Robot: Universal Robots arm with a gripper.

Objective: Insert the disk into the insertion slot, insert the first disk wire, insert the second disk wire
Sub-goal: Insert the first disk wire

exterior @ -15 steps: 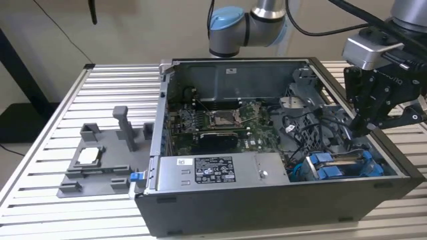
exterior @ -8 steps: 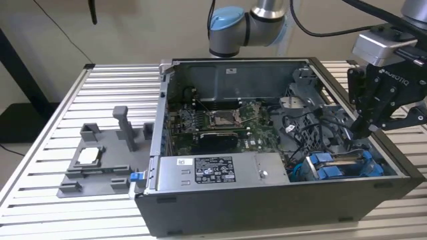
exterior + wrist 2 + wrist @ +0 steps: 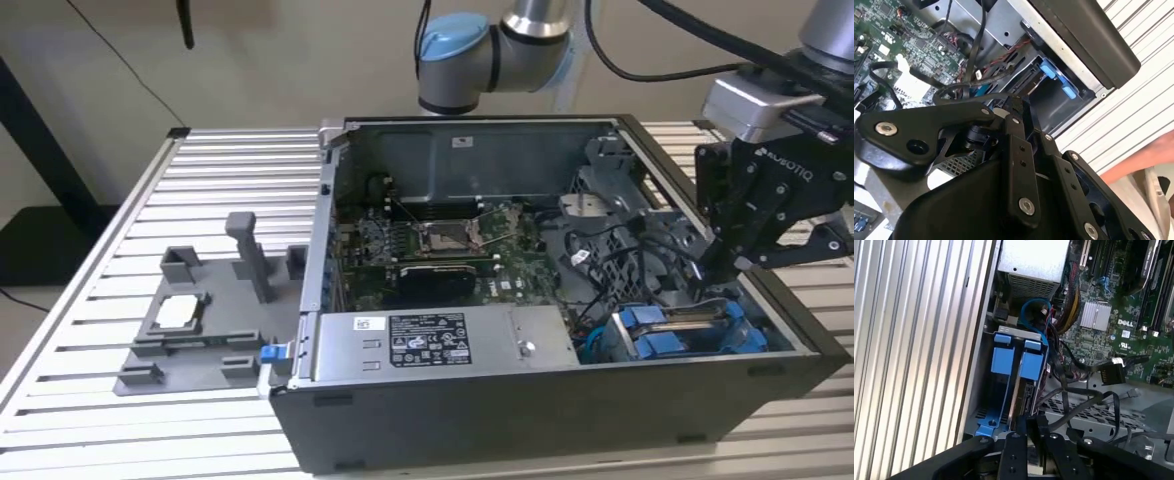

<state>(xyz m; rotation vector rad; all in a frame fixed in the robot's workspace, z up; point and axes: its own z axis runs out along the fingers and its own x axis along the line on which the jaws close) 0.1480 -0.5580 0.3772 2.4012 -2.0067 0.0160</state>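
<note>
At the far left of the exterior view, a grey moulded fixture [image 3: 187, 325] sits on the slatted aluminium bench [image 3: 94, 250], well apart from the work. At centre, below the blue-jointed robot arm [image 3: 467, 50], the open computer case [image 3: 561, 420] lies on its side. Its labelled power-supply box [image 3: 427, 342] runs along the near wall, with the green motherboard [image 3: 447, 240] behind it.

Toward the lower right of that frame, the disk [image 3: 683, 325] in its bright blue carrier stands inside the insertion slot [image 3: 594, 345], the grey metal bay in the case's corner. The first wrist view shows the disk [image 3: 1031, 362] at centre left, its blue tabs up at the bay's mouth, so the first step looks done.

The two wires appear to be what is left. In the first wrist view, loose black wires [image 3: 1074, 390] trail over the perforated metal to the right of the disk. Further right, a black connector [image 3: 1109, 372] lies free above the board, joined to nothing that can be seen.

At the right of the exterior view, the claw [image 3: 717, 268] hangs just above the disk, tips down among the cables. Both wrist views show the claw [image 3: 1029, 422] [image 3: 1013, 104] with its jaws drawn close together. A black wire runs in between them, held at the tips.
</note>
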